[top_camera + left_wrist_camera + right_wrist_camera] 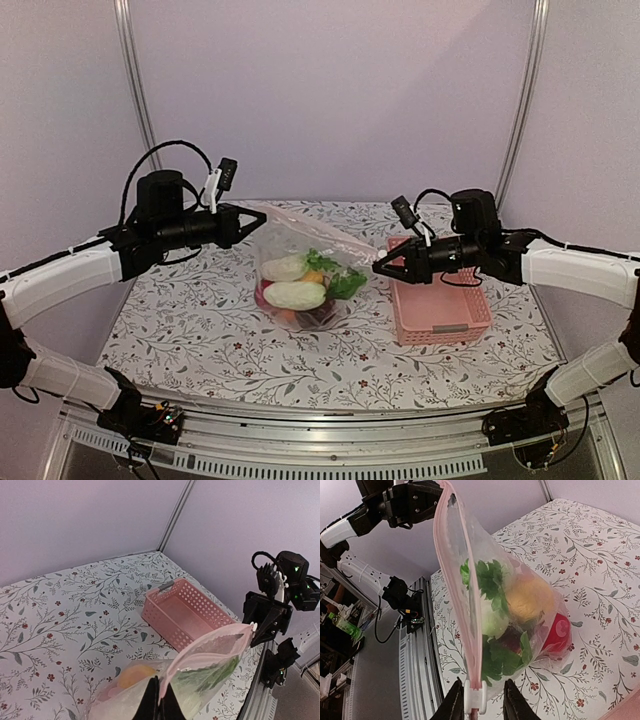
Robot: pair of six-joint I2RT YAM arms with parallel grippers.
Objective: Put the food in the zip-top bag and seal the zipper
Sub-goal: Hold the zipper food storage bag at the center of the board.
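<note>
Tension along the mouth is what this step wants, since the food already looks to be inside and the seal is what remains.

On the left, the left gripper (255,226) is pinched together on the near corner of the zip-top bag (285,235), holding that end of the mouth raised. It should simply hold firm at that height; if it slackens, the strip will buckle rather than close.

In the middle, the bag hangs from its mouth with its loaded belly apparently resting on the worktop (190,320). The food (295,294) sits low inside, white oblong pieces, green leaves and a red and a yellow-tan round one. All of it is well below the zipper (470,650), so nothing should foul the track. Whether the strip is already pressed shut along its length I cannot tell.

At the right end, a small white slider (474,698) sits on the strip, and the right gripper (380,268) straddles it with its jaws apart, a gap showing on one side at least. My advice is to centre on the slider, close squarely on it, then travel straight along the line of the strip, neither lifting nor twisting. The main risk is slipping off so small a tab.

Further right, the pink basket (440,315) stands just beside the bag, clear of that path.
</note>
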